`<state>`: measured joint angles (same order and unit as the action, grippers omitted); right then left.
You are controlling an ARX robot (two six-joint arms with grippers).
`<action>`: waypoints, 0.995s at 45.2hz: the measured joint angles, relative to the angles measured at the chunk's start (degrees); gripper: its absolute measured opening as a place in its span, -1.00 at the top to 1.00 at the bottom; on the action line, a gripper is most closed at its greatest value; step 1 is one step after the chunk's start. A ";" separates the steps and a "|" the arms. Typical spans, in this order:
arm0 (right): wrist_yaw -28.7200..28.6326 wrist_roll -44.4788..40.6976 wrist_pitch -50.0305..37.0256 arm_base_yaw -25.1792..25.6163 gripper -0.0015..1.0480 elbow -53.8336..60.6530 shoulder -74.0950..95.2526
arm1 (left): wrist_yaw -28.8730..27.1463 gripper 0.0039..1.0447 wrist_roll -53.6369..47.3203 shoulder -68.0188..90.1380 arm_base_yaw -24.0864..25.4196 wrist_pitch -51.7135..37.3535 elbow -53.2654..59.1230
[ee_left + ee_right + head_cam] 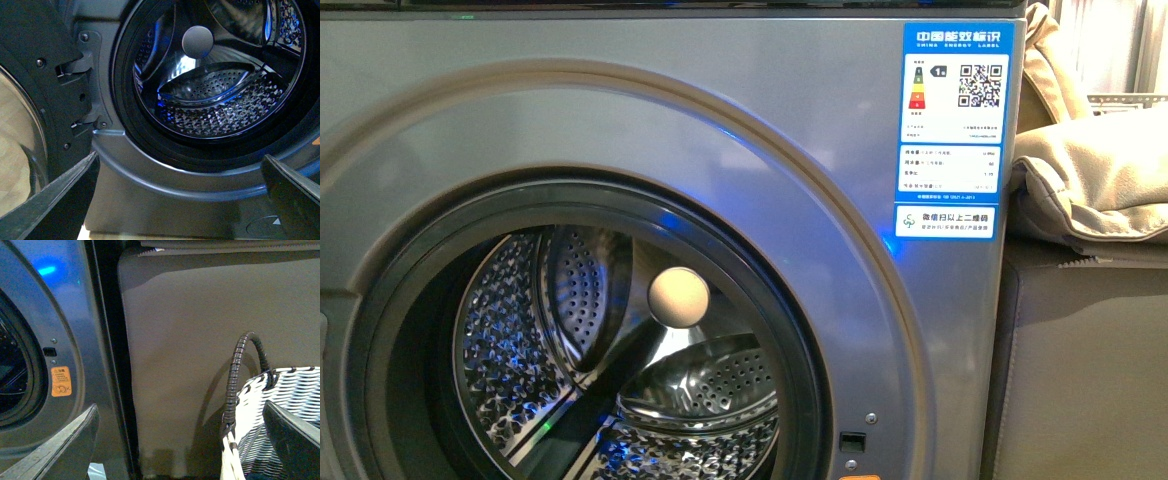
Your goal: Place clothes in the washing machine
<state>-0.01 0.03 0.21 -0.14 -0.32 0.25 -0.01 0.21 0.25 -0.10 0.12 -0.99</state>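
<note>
Front view: the washing machine [620, 120] fills nearly the whole frame. Its round mouth is uncovered, and the perforated drum [520, 300] is bare in the part that shows. The blue-white energy label [953, 120] sits at its upper right corner. Just beside the machine on the right stands a grey cabinet [1090, 370] with beige fabric [1100, 180] heaped on top. It may be laundry or a cushion; the view does not settle it.

In the left wrist view the door [35, 100] stands open to one side. The left gripper [180, 200] is empty with its fingers spread wide, and it faces the opening, with the drum's axis running straight away from it. The right gripper [175, 445] is likewise spread and holds nothing. It faces the cabinet, with a white woven basket [285, 385] close by one finger and the machine's orange sticker [61, 381] off toward the other.

The right arm looks nearer the basket and the left nearer the drum. Any garment lifted there must probably travel leftward, then in along the drum's axis.
</note>
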 joint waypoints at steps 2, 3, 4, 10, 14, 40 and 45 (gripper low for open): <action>0.00 0.00 0.00 0.00 -0.85 0.00 0.00 | 0.00 -0.88 0.00 0.00 0.00 0.00 -0.02; 0.00 0.00 0.00 0.00 -0.85 0.00 0.00 | 0.00 -0.88 0.00 0.00 0.00 0.00 -0.02; 0.00 0.00 0.00 0.00 -0.85 0.00 0.00 | 0.00 -0.88 0.00 0.00 0.00 0.00 0.00; 0.00 0.00 0.00 0.00 -0.85 0.00 0.00 | 0.00 -0.88 0.00 0.00 0.00 0.00 -0.02; 0.00 0.00 0.00 0.00 -0.85 0.00 0.00 | 0.00 -0.88 0.00 0.00 0.00 0.00 0.00; -30.80 7.87 -16.41 13.97 -0.85 0.11 3.96 | -0.09 -0.88 0.00 0.00 0.00 0.00 0.00; -34.99 10.82 -21.70 16.81 -0.85 0.11 7.87 | 0.02 -0.88 0.00 0.00 0.00 0.00 0.00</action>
<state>-35.00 10.85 -21.50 16.67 -0.21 8.12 0.01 0.21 0.25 -0.10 0.12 -0.99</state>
